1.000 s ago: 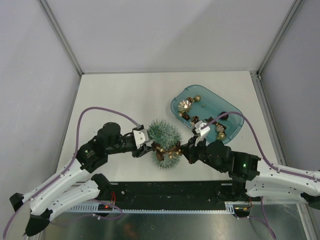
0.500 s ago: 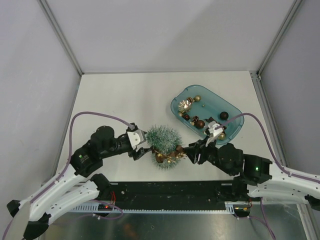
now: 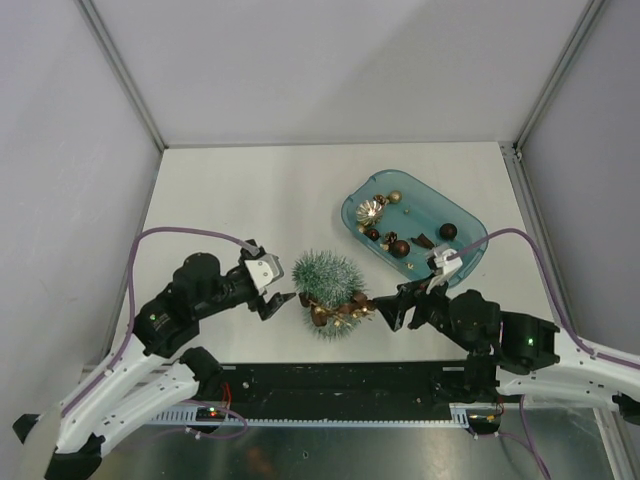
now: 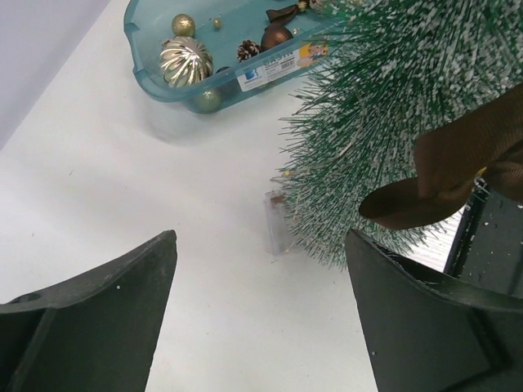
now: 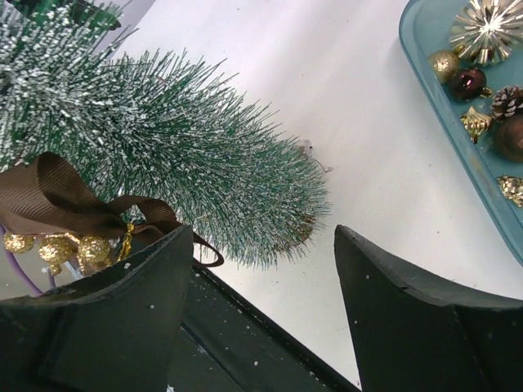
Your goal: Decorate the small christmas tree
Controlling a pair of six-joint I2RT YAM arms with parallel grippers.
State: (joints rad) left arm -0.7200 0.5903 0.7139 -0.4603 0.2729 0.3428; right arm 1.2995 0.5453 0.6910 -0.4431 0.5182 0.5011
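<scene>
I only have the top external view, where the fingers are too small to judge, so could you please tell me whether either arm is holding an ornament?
Observer: The left wrist view shows the left fingers spread apart with only bare table between them.
Operator: Thanks, and the right arm?
Observer: The right fingers are apart and empty too, with the small christmas tree just beyond them.
Operator: Is anything loose near the tree?
Observer: Yes, a small clear plastic piece lies on the table beside its lower bristles, seen from the left wrist.
</scene>
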